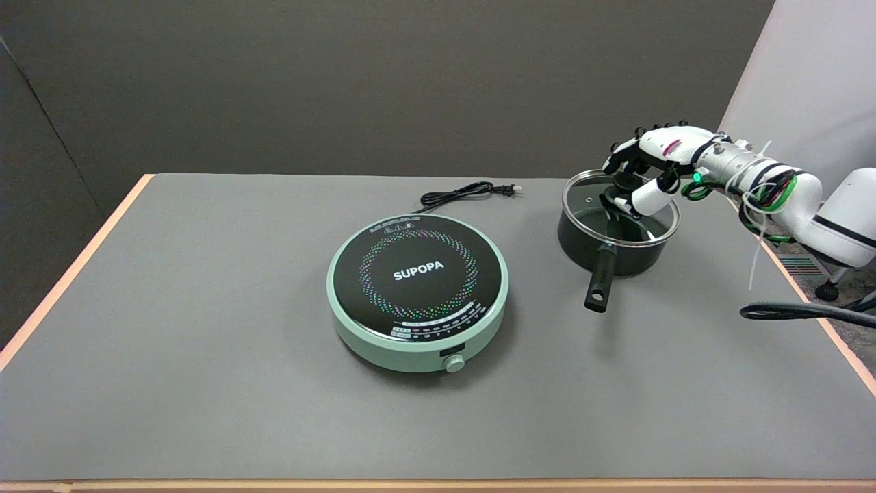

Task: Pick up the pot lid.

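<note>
Fingers (633,154) of the right hand (660,161) are curled around the pot lid's (619,209) knob (624,181), whether gripped cannot be told; the lid is seated on the pot (609,250)

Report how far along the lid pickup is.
Done: the right hand has reached the pot, and its fingers are around the black knob of the glass lid. In hand: closing a grip on the knob; whether the fingers already clamp it cannot be told. Left: the lift, since the lid appears to sit on the pot's rim.
</note>
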Robot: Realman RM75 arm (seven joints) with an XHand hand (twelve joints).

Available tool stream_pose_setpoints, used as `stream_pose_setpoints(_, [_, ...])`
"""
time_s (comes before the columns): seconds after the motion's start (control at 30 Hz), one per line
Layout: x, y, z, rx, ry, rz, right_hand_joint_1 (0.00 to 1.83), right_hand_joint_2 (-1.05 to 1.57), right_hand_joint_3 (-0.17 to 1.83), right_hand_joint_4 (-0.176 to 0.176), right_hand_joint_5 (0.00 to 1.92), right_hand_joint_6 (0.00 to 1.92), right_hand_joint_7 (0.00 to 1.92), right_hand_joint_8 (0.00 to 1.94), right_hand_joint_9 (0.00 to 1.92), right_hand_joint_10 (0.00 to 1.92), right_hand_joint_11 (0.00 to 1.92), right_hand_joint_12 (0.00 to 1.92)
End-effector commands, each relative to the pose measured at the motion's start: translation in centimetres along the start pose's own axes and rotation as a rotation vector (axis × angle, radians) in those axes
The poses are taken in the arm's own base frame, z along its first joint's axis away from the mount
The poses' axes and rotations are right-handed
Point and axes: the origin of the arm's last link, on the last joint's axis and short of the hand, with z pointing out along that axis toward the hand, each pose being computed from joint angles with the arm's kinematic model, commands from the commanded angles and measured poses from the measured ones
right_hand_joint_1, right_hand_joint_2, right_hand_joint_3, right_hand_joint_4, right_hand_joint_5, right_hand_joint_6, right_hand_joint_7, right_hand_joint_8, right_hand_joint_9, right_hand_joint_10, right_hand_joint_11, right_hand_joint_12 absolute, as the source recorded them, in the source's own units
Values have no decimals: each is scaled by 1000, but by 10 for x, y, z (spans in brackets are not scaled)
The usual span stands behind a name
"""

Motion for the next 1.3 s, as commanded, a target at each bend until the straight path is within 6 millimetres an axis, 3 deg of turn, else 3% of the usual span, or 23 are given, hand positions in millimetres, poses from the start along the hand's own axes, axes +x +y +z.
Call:
stream_pose_setpoints(0.03, [-6,-1,6,-5,-17,-4,797,610,903,170,605,318,706,226,692,432,342,533])
stream_pose_setpoints(0.5, [-7,8,7,-29,-22,-3,807,631,875,176,607,317,698,254,704,429,353,510])
stream_pose_setpoints(0.57, [-8,9,7,-28,-21,-3,764,615,941,176,591,359,696,255,685,473,333,552])
stream_pose_setpoints(0.77, [-9,8,8,-20,-22,-7,829,640,864,176,628,352,720,268,718,452,357,507])
stream_pose_setpoints(0.83, [-9,7,9,-16,-22,-8,751,634,949,176,621,446,751,309,707,524,329,555])
stream_pose_setpoints(1.23, [-7,2,11,1,-16,-13,833,728,774,176,716,710,878,585,808,706,406,489])
stream_pose_setpoints(1.27, [-6,2,11,2,-14,-14,855,849,623,176,720,928,874,647,809,743,395,525])
stream_pose_setpoints(1.3, [-6,2,11,2,-13,-15,894,1115,277,176,723,1384,858,741,801,802,360,613])
